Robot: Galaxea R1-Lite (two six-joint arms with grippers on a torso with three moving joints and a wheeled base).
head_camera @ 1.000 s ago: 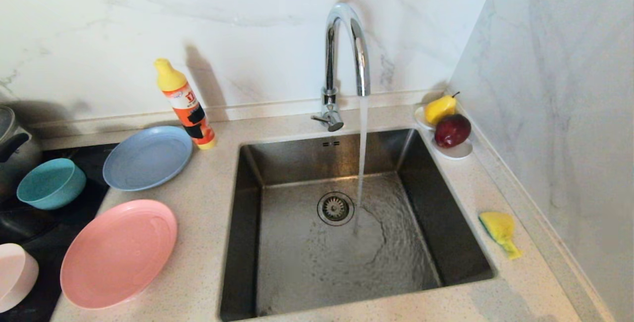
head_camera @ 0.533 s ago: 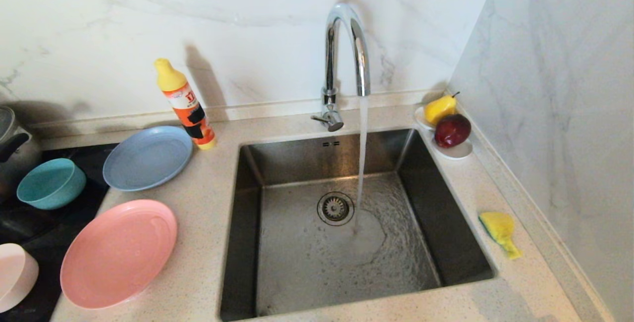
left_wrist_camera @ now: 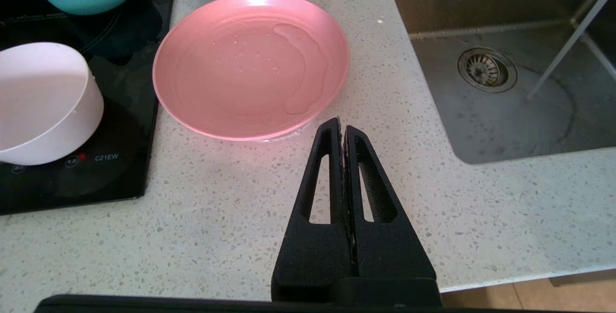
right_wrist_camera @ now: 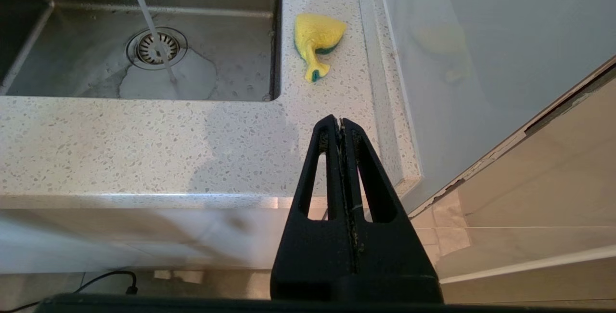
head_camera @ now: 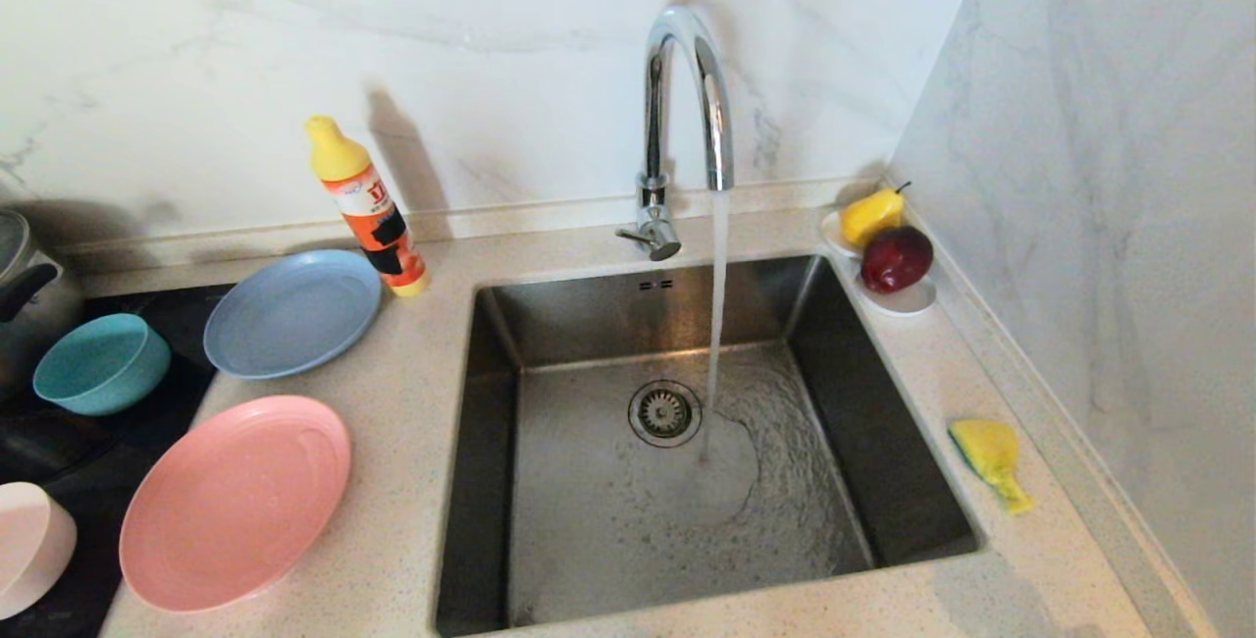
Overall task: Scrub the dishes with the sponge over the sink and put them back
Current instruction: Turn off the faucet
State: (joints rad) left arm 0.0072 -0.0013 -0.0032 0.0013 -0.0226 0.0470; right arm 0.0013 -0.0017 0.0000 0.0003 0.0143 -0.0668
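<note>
Stainless-steel square sink (head_camera: 491,442) received running water from the chrome gooseneck tap (head_camera: 687,108). We kept the left gripper (left_wrist_camera: 342,127) pressed together above the counter, near the salmon-pink plate (left_wrist_camera: 250,62); the teal bowl (head_camera: 98,363), pale pink-white bowl (head_camera: 29,545) and grey-blue plate (head_camera: 292,312) sat left of the sink. Our right gripper (right_wrist_camera: 339,125), likewise pressed together, hung near the crumpled yellow sponge (right_wrist_camera: 317,43) on the right counter.

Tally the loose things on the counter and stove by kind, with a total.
Plates: 2, blue, pink
Bowls: 2, teal, white
Saucers: 2
Fruit: 2, pear, apple
Bottle: 1
Sponge: 1
Pot: 1
Total: 11
</note>
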